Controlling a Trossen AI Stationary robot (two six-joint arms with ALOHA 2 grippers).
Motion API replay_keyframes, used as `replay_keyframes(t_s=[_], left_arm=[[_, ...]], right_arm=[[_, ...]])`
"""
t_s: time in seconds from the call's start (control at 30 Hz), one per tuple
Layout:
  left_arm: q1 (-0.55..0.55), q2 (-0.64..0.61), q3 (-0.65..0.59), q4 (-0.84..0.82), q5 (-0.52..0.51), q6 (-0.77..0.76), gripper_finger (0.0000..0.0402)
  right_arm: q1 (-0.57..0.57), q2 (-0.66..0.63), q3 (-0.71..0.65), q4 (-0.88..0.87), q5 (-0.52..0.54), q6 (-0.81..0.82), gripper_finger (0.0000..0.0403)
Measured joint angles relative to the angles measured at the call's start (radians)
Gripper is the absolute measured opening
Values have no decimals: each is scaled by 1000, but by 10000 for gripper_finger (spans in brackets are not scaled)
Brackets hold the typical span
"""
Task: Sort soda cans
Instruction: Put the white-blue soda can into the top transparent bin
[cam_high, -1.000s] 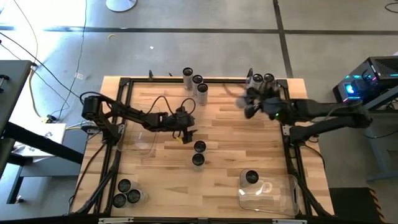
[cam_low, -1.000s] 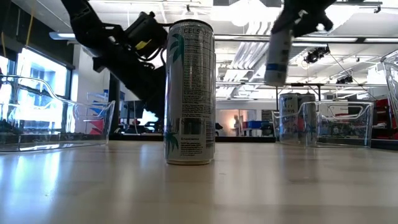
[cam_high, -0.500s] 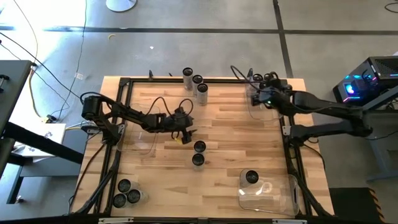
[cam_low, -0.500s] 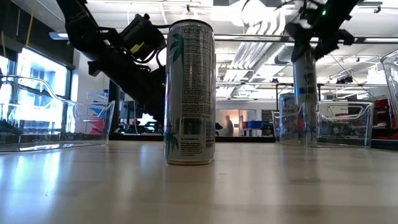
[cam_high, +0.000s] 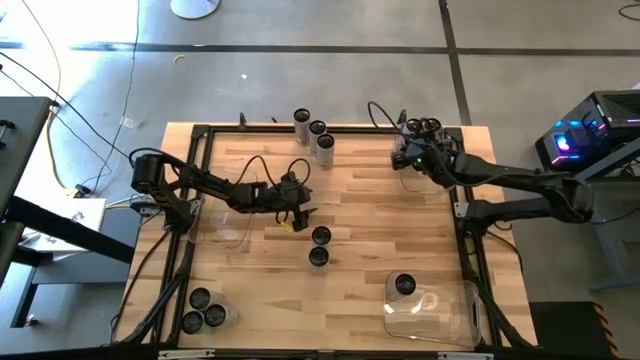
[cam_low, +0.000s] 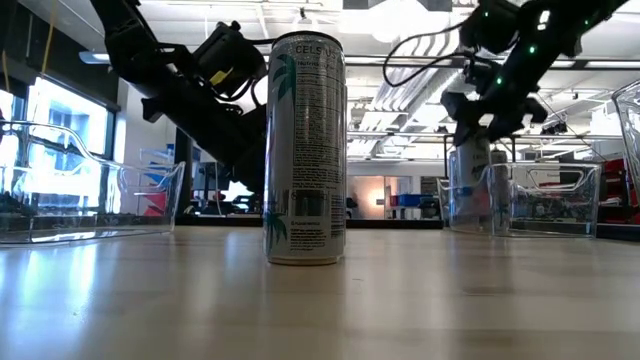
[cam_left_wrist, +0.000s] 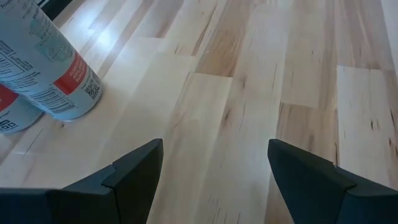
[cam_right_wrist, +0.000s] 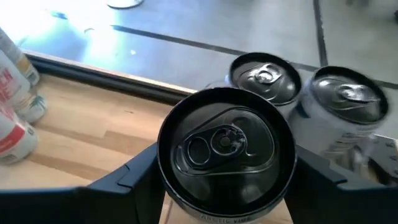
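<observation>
Two arms over a wooden tabletop (cam_high: 360, 200). Right hand (cam_high: 408, 157) is at the far right corner, over a clear bin (cam_high: 408, 183), clenched on a soda can (cam_right_wrist: 225, 151); in the right wrist view the dark fingers (cam_right_wrist: 138, 173) sit against both sides of the can's top. Two more cans (cam_high: 427, 126) stand just behind it in the same corner, close together. In the low view the held can (cam_low: 476, 160) hangs low at the bin wall; can't tell if it touches the bin floor.

Left hand (cam_high: 298, 212) hovers mid-tabletop, left of centre, fingers (cam_left_wrist: 134, 172) spread and holding nothing, bare wood between them. Left wrist view shows two red-labelled cans (cam_left_wrist: 46, 68) standing near, side by side.

Three cans (cam_high: 314, 134) stand in a tight group at the far edge, centre. Two cans (cam_high: 319, 246) stand one behind the other at mid-tabletop, just right of the left hand; the near one fills the low view as a tall silver can (cam_low: 305, 150). Three cans (cam_high: 201, 312) cluster at the near left corner. One can (cam_high: 404, 286) stands inside a second clear bin (cam_high: 450, 318) at the near right. Another clear bin (cam_high: 228, 225) lies on the left side, under the left arm.
</observation>
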Motion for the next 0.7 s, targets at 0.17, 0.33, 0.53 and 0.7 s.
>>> replay_keyframes(t_s=[0.17, 0.33, 0.53, 0.7], left_arm=[[0, 0, 0, 0, 0, 0, 284], [0, 0, 0, 1, 0, 0, 284], [0, 0, 0, 1, 0, 0, 284], [0, 0, 0, 0, 3, -4, 284]], right_arm=[[-31, 0, -86, 91, -34, 1, 239], [-57, -4, -154, 198, -18, 21, 239], [-58, -2, -184, 284, -18, 7, 266], [-57, 0, -185, 307, -15, -15, 303]])
